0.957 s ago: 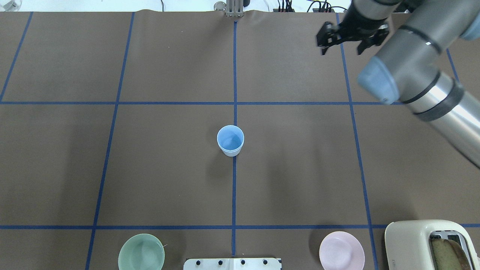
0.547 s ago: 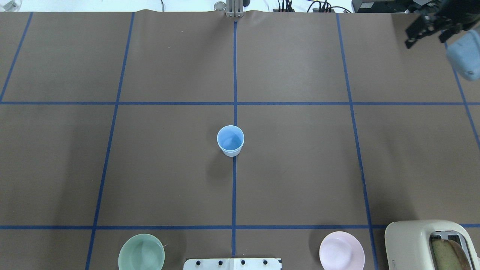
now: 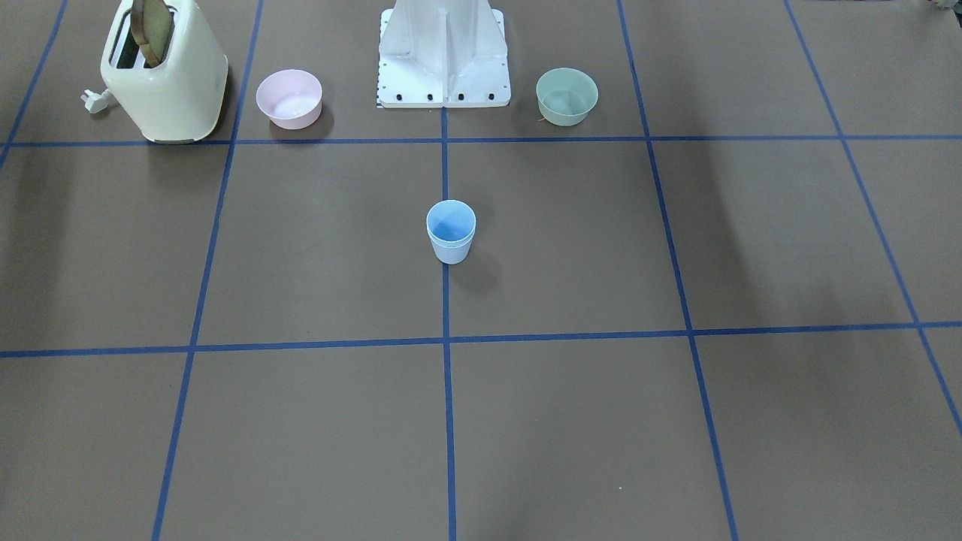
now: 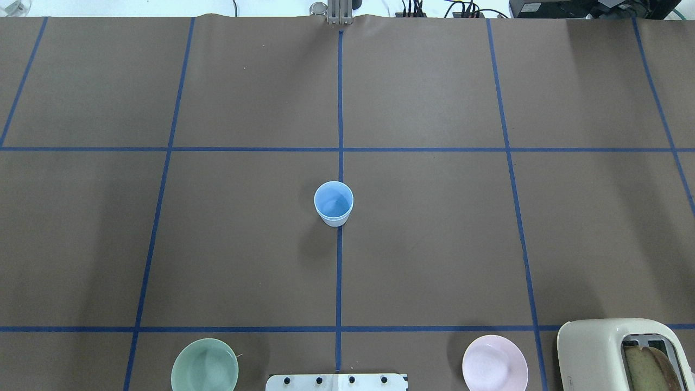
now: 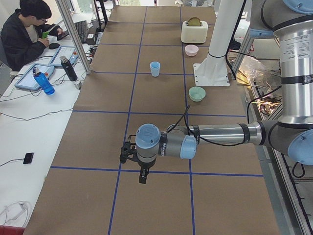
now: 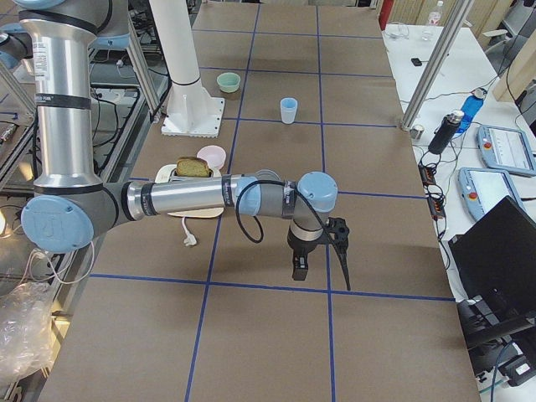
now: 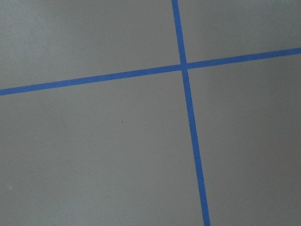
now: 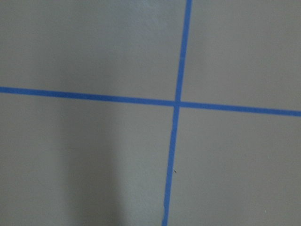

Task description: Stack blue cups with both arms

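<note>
1. Black left gripper [image 5: 133,164] hangs well above the bare brown cover [image 4: 244,244] toward the tabletop's left end. It shows only from the side, but its jaws are spread wide. No cup shows at it, and its wrist view holds nothing but crossed blue tape.
2. Right gripper [image 6: 323,276] hangs the same way toward the right end. Its jaws are spread wide too, and no cup shows at it.
3. Blue cups [image 4: 333,203] stand upright at the middle of the tabletop, on the centre tape line [image 4: 339,108]. They appear nested one inside the other and are well apart from both grippers. By my reading the stack is made.
4. Main risk: a low sweep by either arm back across the middle would likely tip or scatter such light plastic cups. If the upper cup sits only loosely, a jolt to the table might also rock it.
5. Along the robot's edge, the pink bowl [image 4: 494,363] and green bowl [image 4: 204,365] flank the white pedestal [image 3: 443,52]. The toaster [image 4: 597,347] sits about midway between the pedestal and the right end. The right arm's forearm is off to the right of the toaster and pink bowl, not above them.
</note>
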Robot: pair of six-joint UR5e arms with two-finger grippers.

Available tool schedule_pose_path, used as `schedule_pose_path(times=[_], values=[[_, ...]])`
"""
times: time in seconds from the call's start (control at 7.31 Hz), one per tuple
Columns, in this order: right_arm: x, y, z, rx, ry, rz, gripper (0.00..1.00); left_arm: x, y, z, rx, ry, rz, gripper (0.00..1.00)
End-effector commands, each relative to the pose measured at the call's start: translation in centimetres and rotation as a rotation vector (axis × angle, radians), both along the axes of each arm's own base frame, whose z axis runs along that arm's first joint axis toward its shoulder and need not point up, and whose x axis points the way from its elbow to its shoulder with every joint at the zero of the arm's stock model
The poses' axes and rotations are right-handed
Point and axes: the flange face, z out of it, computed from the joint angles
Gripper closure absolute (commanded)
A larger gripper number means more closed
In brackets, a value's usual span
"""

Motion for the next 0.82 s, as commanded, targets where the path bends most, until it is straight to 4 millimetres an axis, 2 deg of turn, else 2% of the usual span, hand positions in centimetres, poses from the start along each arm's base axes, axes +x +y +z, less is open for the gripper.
schedule_pose_path(times=[0.0, 0.68], values=[[0.56, 2.06, 1.92, -0.041, 0.008, 0.012, 0.00, 0.01, 0.13, 0.05, -0.002, 0.001, 0.000, 0.01], [0.50, 2.32, 1.86, -0.044, 0.000, 0.014, 0.00, 0.07, 0.21, 0.19, -0.004, 0.001, 0.003, 0.01]])
